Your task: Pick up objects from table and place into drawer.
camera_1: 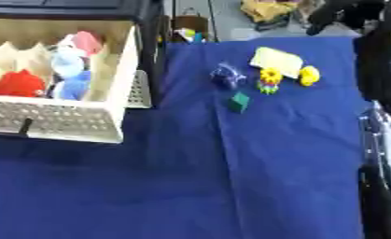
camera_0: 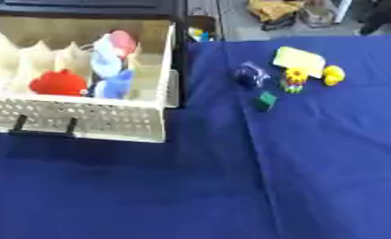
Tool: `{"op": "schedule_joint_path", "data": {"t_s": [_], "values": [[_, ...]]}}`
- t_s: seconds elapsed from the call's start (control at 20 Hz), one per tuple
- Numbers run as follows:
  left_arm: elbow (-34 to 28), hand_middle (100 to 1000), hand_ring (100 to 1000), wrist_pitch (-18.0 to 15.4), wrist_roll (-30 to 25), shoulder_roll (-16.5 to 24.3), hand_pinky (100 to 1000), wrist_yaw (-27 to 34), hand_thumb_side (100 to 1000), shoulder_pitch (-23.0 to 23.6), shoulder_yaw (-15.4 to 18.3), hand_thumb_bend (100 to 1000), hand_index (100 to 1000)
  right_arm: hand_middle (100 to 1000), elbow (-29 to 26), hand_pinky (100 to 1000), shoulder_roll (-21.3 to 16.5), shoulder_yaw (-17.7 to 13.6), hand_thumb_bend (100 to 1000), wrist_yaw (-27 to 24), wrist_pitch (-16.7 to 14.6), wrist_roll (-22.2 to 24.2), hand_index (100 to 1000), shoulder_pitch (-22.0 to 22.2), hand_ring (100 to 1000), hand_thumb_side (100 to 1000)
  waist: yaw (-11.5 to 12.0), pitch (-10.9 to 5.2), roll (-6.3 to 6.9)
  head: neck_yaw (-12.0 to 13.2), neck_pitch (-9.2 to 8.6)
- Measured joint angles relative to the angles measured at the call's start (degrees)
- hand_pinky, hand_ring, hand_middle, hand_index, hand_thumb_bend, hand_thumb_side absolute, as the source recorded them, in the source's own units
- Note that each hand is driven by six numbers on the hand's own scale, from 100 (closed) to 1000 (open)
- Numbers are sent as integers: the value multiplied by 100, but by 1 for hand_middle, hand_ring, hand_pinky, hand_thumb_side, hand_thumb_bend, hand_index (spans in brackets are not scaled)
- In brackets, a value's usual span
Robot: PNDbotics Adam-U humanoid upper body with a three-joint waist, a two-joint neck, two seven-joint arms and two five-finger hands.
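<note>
Blue cloth covers the tabletop; five small items sit far right: green block, dark pouch, flower toy, yellow card, yellow duck. One open drawer holds a red toy, a blue-white toy, a pale blue one and a pink one. Neither robot hand shows.

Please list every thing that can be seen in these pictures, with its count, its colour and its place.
drawer: one, cream, pulled open at the left, black handle in front.
red thing: one, red, inside the drawer, left part.
blue and white thing, pale blue thing, pink thing: one of each, inside the drawer, right part.
tablecloth: one, dark blue, covers the table.
dark blue thing: one, on the cloth right of the drawer.
green block: one, green, nearest of the group on the cloth.
flower-shaped toy: one, yellow with mixed colours below.
pale yellow flat thing: one, behind the flower-shaped toy.
small yellow thing: one, furthest right.
robot arm: black, along the right edge of the right eye view; no hand can be made out.
</note>
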Motion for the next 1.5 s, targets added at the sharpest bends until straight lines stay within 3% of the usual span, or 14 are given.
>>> {"op": "schedule_joint_path", "data": {"t_s": [0.4,0.9,0.95,1.0,1.5], "values": [[0,805,643,-6,-12,0,655,8,1000,0,0,324,868,613,0,527,-134,-5,100,22,12,-152,728,-95,638,970,16,0,-3,-1,-40],[0,805,643,-9,-60,0,656,36,1000,9,-22,326,868,735,0,643,-1259,142,100,674,518,-749,805,-813,777,949,73,-10,1,-50,-38],[0,806,643,-14,-66,0,656,44,1000,10,-24,327,868,738,0,652,-1363,167,100,763,597,-766,808,-874,786,876,75,-13,2,-57,-38],[0,806,643,-18,-75,0,656,51,1000,12,-31,326,868,740,0,652,-1471,202,100,857,684,-759,808,-940,786,946,78,-17,2,-63,-37],[0,806,643,-19,-132,-1,656,76,1000,61,-59,327,868,797,109,729,-2363,792,100,1715,1421,-126,855,-1538,831,917,120,-41,17,-124,-36]]}}
